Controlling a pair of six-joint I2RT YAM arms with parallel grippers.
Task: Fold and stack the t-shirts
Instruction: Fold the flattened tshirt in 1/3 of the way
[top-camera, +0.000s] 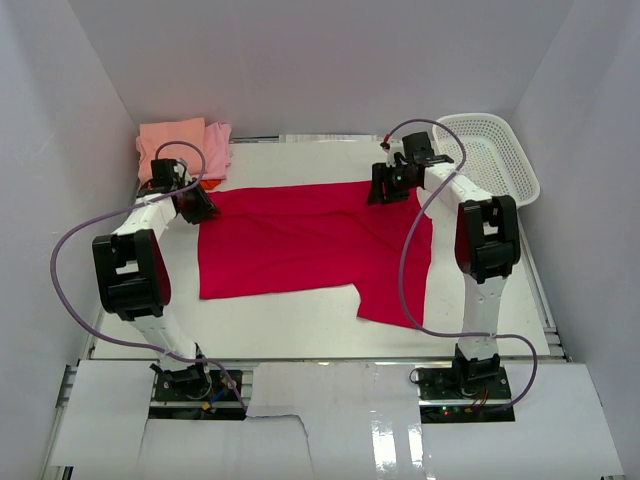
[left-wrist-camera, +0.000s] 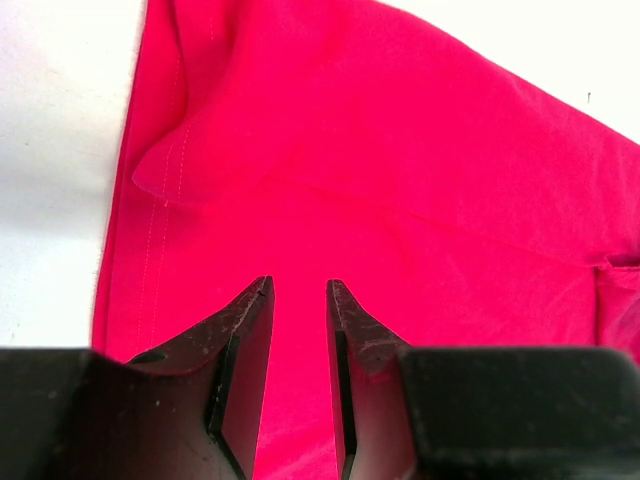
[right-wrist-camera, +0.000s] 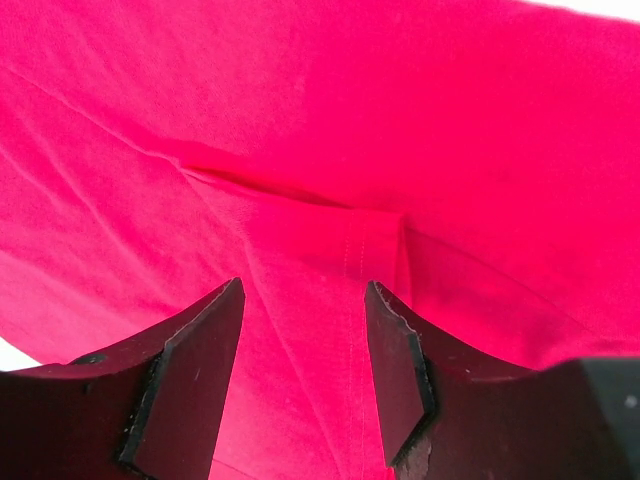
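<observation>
Salmon-pink and light pink t-shirts (top-camera: 185, 145) lay folded in the far-left corner of the worktop (top-camera: 300, 325), parked there, I judged, as the start of the stack and out of the way of the folding. Just in front of them, my left end effector (left-wrist-camera: 298, 285) sat low over the left edge of the crimson t-shirt (top-camera: 300, 245). Its jaws were only narrowly parted and held nothing, and the stitched hem (left-wrist-camera: 150, 230) ran just beside them; I read that as lining up to pinch that edge. The crimson shirt itself was spread flat across the middle of the worktop, not yet folded, with one part trailing toward the near right. Over its far-right corner my right end effector (right-wrist-camera: 303, 285) moved with jaws wider apart and empty. It was aimed at a small stitched fold (right-wrist-camera: 370, 245) in the cloth, probably so both ends could be lifted together. Farthest right, a white lattice basket (top-camera: 495, 155) stood clear of the shirt.
</observation>
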